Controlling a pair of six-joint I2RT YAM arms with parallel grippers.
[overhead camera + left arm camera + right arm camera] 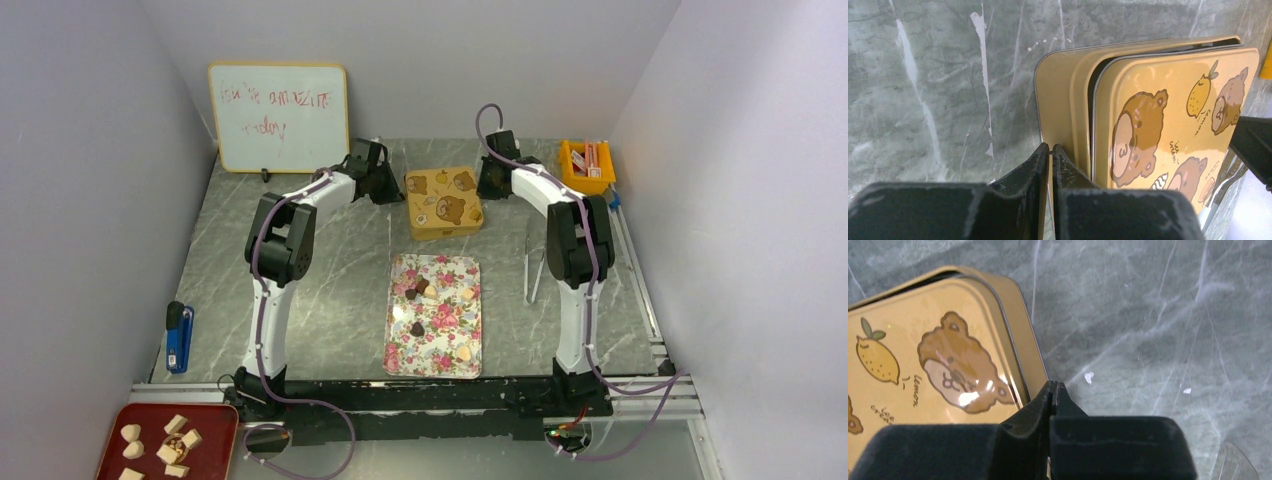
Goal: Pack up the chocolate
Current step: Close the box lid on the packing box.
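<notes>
Several small chocolates (pixel 417 329), dark brown and tan, lie on a floral tray (pixel 400 365) in the middle of the table. Behind it stands a yellow bear-print tin (pixel 444 202); a dark gap shows along its lid's edge (pixel 1091 100). My left gripper (pixel 388 190) is at the tin's left side, its jaws (pixel 1050 147) shut beside the yellow side wall of the tin (pixel 1168 100). At the right edge of the tin (pixel 923 350), my right gripper (pixel 487 185) has its fingers pressed together (pixel 1054 385) with nothing visibly between them.
A whiteboard (pixel 279 117) leans at the back left, and an orange bin (pixel 587 165) sits at the back right. Clear tongs (pixel 533 262) lie right of the tray. A blue tool (pixel 178 338) is at the left, and a red tray of beige chunks (pixel 205 425) at the near left.
</notes>
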